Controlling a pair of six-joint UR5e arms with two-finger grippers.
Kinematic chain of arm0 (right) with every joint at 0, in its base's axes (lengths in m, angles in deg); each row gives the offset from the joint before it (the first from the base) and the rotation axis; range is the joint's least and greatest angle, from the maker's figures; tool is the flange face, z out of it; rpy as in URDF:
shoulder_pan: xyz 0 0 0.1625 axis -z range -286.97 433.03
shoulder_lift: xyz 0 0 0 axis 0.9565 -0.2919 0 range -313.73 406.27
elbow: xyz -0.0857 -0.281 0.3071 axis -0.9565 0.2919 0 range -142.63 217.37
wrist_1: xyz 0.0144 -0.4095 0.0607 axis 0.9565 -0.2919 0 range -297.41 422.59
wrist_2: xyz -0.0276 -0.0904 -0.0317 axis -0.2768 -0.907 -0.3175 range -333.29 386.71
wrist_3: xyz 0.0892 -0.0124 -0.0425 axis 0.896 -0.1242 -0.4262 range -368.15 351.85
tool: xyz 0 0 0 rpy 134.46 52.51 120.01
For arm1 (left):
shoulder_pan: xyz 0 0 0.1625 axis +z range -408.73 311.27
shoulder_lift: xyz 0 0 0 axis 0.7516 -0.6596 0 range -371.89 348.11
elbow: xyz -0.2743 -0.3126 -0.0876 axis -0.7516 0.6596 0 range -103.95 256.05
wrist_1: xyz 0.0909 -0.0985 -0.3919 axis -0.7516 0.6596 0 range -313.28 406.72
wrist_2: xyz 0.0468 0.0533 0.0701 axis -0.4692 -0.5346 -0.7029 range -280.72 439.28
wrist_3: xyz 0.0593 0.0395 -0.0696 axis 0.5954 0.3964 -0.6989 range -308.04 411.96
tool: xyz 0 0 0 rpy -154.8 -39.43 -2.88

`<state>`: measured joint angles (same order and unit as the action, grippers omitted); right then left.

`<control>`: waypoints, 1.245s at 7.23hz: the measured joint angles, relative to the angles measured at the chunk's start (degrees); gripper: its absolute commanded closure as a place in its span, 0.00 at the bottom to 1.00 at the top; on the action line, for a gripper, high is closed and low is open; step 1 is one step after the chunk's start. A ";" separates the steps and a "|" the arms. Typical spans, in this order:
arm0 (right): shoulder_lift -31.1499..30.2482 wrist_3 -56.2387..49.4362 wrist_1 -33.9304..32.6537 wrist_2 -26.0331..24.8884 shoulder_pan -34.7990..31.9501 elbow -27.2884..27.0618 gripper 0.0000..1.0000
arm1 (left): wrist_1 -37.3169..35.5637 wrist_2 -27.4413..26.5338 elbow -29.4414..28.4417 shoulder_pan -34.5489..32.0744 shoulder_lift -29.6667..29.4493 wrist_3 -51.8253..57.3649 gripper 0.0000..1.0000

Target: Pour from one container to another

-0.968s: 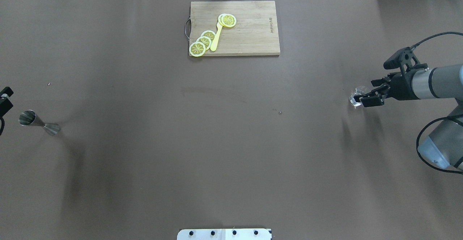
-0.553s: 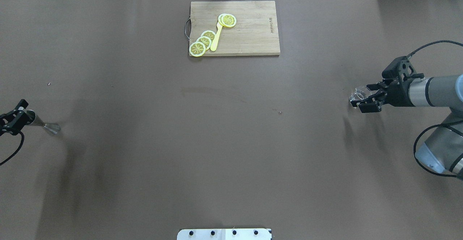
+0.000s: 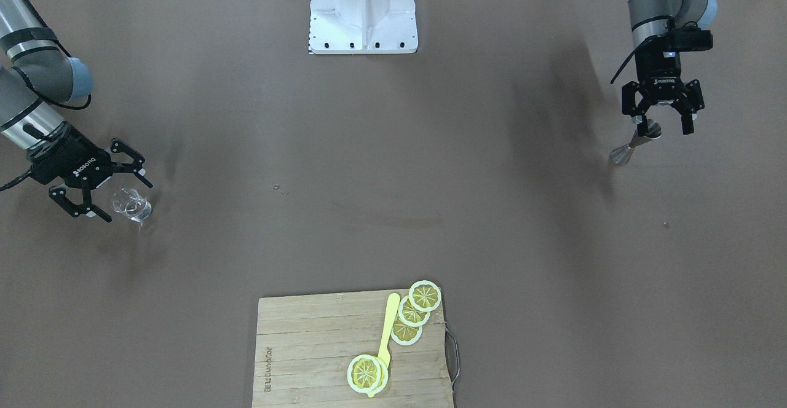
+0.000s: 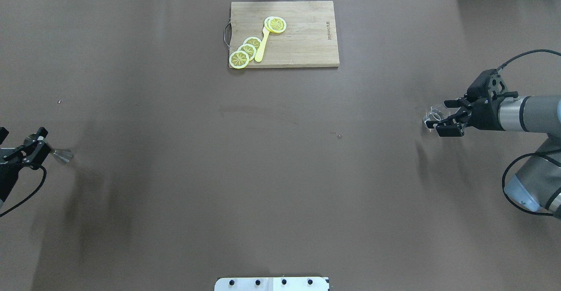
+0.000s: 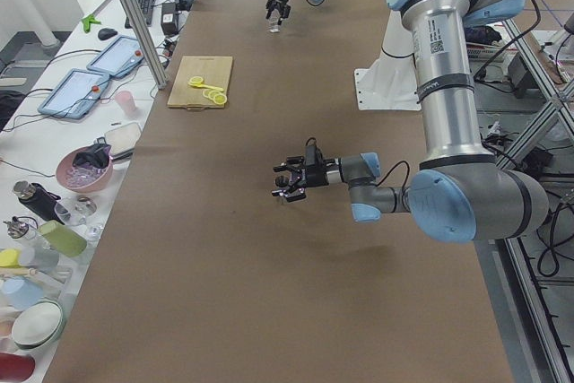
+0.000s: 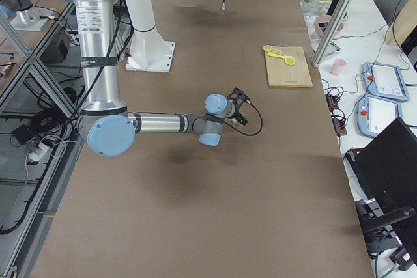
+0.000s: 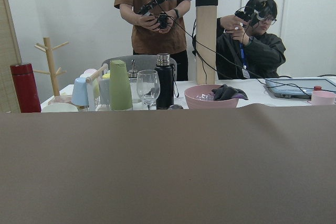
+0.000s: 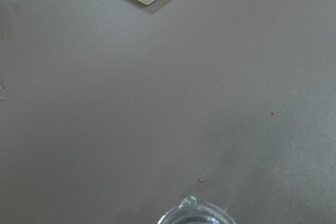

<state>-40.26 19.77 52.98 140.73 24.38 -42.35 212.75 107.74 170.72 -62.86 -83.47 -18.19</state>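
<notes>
A steel jigger (image 3: 635,142) stands at the table's far left, leaning in the front view. My left gripper (image 3: 656,124) is open, its fingers just above the jigger's upper cup; the overhead view shows that gripper (image 4: 37,147) with the jigger's base (image 4: 64,155) sticking out beyond it. A small clear glass (image 3: 133,206) stands at the far right. My right gripper (image 3: 128,201) is open with the glass between its spread fingers, seen from overhead as gripper (image 4: 443,118) and glass (image 4: 433,116). The glass rim (image 8: 195,214) shows at the bottom of the right wrist view.
A wooden cutting board (image 4: 307,41) with lemon slices (image 4: 245,51) and a yellow spoon (image 4: 262,45) lies at the table's far edge, centre. The white robot base (image 3: 363,11) stands at the near edge. Beyond the far edge are cups, bottles and people (image 7: 152,19).
My left gripper has come in from the table's left edge and is now just above the jigger's upper cup. My right gripper has shifted slightly at the glass, still open.
</notes>
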 measured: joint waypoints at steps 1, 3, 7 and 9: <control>-0.13 0.00 1.05 -1.37 0.50 0.43 0.00 | 0.00 -0.55 -1.04 0.34 -1.21 -0.02 0.03; -0.18 0.02 4.76 -4.10 2.14 2.62 0.00 | 0.02 -2.03 -2.65 0.96 -2.69 -0.09 0.03; 0.24 0.11 9.20 -6.87 3.46 4.87 0.07 | 0.08 -5.75 -9.00 2.02 -6.38 -2.48 0.03; 0.30 0.11 9.32 -7.28 3.73 5.10 0.20 | 0.14 -6.91 -11.52 2.25 -8.26 -2.61 0.03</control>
<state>-39.96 19.88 62.31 133.45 28.11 -37.25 212.89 100.83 159.21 -60.60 -91.74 -20.80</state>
